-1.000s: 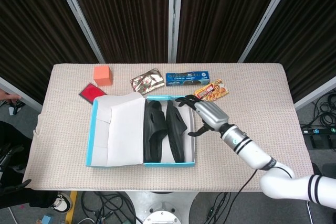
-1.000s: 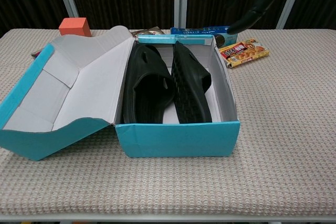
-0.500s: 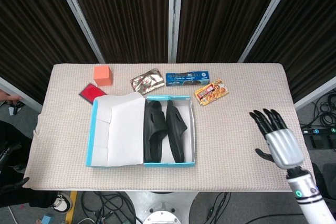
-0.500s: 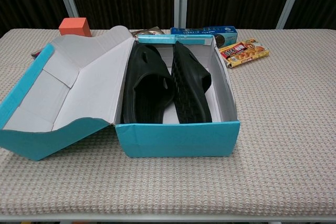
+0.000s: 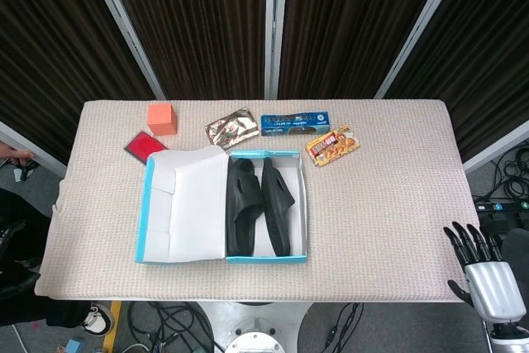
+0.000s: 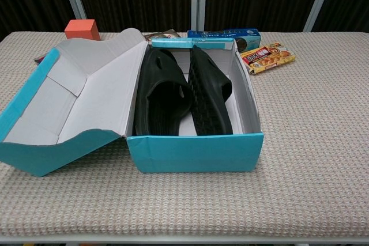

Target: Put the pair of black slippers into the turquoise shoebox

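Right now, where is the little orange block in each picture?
Head view: the orange block sits near the table's far left corner, behind the turquoise shoebox and its open lid.
Chest view: the orange block is at the top left, behind the raised lid.
Shared landmark: the turquoise shoebox holding the black slippers.

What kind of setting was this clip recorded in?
Probably a lab or studio robot workcell, not a home: dark curtains on metal poles behind a cloth-covered table, loose cables on the floor, and staged props around the shoebox.
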Tool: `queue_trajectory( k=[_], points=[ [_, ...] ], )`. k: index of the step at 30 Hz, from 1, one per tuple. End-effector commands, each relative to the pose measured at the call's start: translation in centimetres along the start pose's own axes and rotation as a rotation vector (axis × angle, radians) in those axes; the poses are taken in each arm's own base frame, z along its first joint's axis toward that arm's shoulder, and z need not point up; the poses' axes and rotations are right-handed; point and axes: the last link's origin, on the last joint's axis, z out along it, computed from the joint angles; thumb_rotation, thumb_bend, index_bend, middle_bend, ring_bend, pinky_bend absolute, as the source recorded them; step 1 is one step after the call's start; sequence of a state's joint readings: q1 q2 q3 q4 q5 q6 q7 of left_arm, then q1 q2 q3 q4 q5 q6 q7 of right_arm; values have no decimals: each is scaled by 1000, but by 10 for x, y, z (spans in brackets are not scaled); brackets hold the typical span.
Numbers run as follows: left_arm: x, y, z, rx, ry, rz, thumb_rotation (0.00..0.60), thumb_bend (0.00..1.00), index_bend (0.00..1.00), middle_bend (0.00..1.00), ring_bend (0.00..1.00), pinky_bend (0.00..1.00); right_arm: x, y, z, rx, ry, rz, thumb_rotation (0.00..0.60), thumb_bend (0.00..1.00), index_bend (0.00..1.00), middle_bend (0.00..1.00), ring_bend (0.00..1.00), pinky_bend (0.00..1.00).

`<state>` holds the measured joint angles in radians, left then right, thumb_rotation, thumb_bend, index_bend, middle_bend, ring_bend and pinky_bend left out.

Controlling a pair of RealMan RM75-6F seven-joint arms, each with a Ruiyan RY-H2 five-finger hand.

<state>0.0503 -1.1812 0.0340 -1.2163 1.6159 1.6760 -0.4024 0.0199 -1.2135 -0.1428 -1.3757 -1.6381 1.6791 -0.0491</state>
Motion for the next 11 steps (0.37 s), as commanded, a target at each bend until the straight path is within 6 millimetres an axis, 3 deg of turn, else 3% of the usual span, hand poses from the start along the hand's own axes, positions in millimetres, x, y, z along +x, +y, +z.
queue_trajectory(
  k=[1,11],
  points=[
    [-2,1,1,-1,7,14,600,0,127,188,35,144,-6,2,-4,-15,8,9,600,0,0,37,0,0],
    [-9,3,7,-6,-5,48,600,0,127,189,35,144,-9,2,0,-20,15,24,600,0,0,38,0,0]
  ],
)
